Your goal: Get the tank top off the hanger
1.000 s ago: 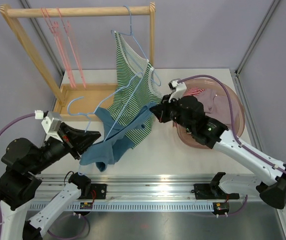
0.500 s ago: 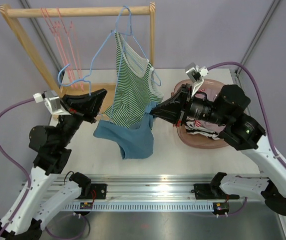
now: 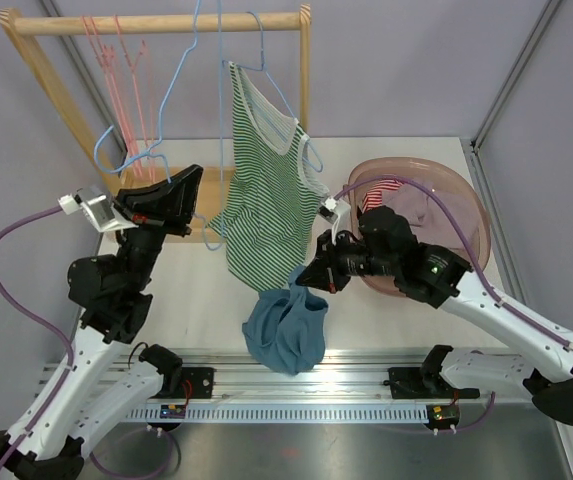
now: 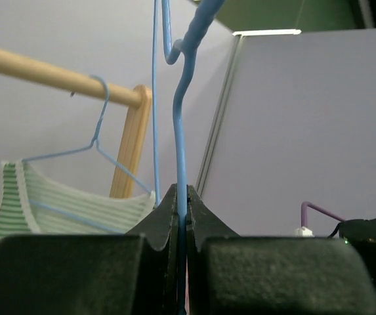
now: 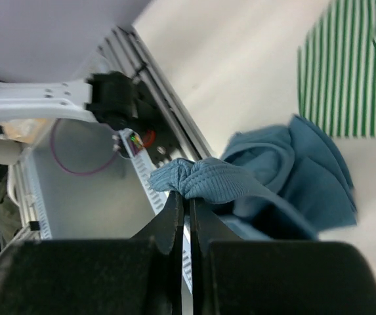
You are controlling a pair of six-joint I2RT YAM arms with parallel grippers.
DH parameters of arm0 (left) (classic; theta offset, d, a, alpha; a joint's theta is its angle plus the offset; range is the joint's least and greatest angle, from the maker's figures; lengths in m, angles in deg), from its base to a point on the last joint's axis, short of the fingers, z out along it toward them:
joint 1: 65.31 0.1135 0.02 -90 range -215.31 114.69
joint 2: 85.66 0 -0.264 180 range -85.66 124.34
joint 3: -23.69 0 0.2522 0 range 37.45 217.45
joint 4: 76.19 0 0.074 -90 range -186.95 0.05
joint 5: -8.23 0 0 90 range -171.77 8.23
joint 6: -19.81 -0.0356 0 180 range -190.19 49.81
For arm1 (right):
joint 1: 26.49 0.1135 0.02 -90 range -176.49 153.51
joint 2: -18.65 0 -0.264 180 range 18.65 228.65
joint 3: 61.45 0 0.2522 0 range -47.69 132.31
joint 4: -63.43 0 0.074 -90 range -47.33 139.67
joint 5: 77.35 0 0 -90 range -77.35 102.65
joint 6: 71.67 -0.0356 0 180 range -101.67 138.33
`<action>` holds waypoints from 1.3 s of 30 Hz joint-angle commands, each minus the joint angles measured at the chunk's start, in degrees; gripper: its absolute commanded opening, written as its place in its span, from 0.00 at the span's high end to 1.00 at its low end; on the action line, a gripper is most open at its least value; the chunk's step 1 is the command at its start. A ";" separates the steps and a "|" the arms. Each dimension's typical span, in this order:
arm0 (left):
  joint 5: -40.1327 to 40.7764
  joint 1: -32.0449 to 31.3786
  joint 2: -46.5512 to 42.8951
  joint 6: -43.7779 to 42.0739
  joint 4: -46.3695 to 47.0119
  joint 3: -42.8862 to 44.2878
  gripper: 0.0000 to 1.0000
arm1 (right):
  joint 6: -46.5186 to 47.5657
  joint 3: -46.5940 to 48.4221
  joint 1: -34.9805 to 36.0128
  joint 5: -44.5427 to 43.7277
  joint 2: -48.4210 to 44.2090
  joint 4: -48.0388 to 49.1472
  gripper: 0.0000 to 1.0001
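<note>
Below the right pincer [image 3: 304, 273], which pinches it, the blue tank top [image 3: 284, 332] hangs bunched (left pincer [image 4: 181, 191] clamps the hanger [image 4: 179, 131]).

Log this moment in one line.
left end effector shut on blue hanger | right end effector shut on blue tank top | blue tank top off blue hanger | striped top on rack

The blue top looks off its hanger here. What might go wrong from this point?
1. The blue tank top hangs from the right gripper by one small bunched fold. It may slip out and land on the front rail rather than the table.
2. The left gripper holds the bare blue hanger raised close to the striped tank top. A swing might snag that garment.
</note>
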 commanded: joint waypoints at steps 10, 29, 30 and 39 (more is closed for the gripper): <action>19.44 -0.25 0.05 -1.08 -40.38 12.23 1.00 | -2.23 -12.93 5.46 -11.71 2.25 1.10 0.88; 22.18 0.97 22.70 -3.36 -68.89 43.92 1.00 | -5.75 -16.71 6.70 -16.99 -1.17 1.71 0.01; 21.74 1.42 24.04 -3.44 -71.34 46.31 1.00 | -5.75 -16.89 6.79 -16.99 -1.35 1.89 0.01; 15.50 8.36 39.40 -5.91 -78.56 67.82 1.00 | -5.93 -16.27 6.79 -15.85 -2.06 3.91 0.00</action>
